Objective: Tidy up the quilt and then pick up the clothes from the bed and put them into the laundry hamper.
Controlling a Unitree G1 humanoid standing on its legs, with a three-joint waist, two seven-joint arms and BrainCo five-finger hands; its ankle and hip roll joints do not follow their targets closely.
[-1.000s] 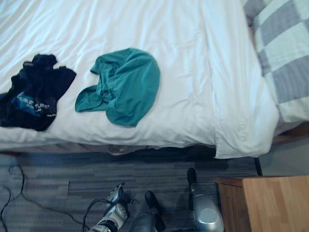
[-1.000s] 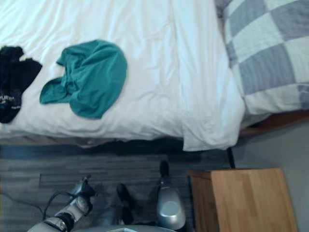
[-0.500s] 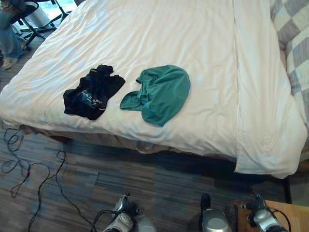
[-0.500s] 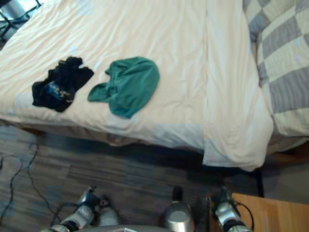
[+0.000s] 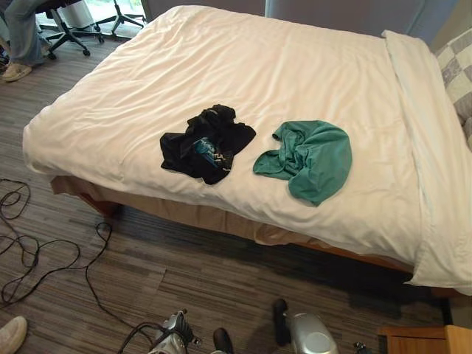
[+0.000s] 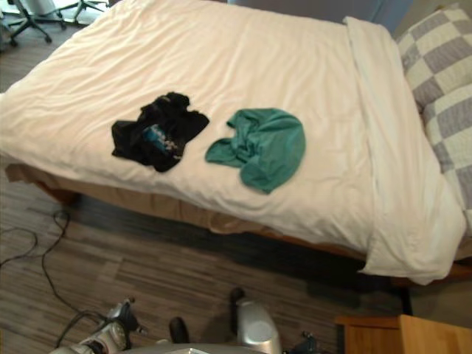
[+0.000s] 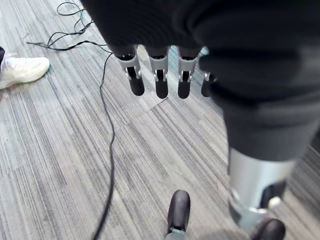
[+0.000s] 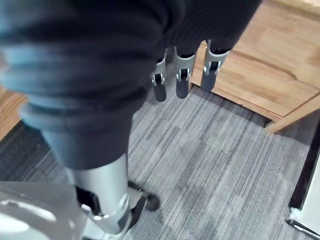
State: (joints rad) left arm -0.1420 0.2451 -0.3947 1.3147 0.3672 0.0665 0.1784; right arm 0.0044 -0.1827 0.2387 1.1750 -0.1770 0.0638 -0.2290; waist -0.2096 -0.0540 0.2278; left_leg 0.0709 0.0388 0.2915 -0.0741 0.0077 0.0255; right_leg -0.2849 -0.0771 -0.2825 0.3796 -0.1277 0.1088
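A white quilt lies spread flat over the bed with light wrinkles. On its near half rest a crumpled black garment and, just to its right, a bunched teal garment, lying apart from each other. My left hand hangs low over the floor in front of the bed, fingers straight, holding nothing; it also peeks in at the bottom edge as the left hand. My right hand hangs with straight fingers, empty, beside the wooden nightstand.
Checkered pillows lie at the head of the bed on the right. A wooden nightstand stands at lower right. Loose cables trail over the floor on the left. A seated person and an office chair are at far left; a white shoe is nearby.
The camera has lifted and swung, so the whole bed now shows. The two garments have not moved on the quilt. Both hands stay low.
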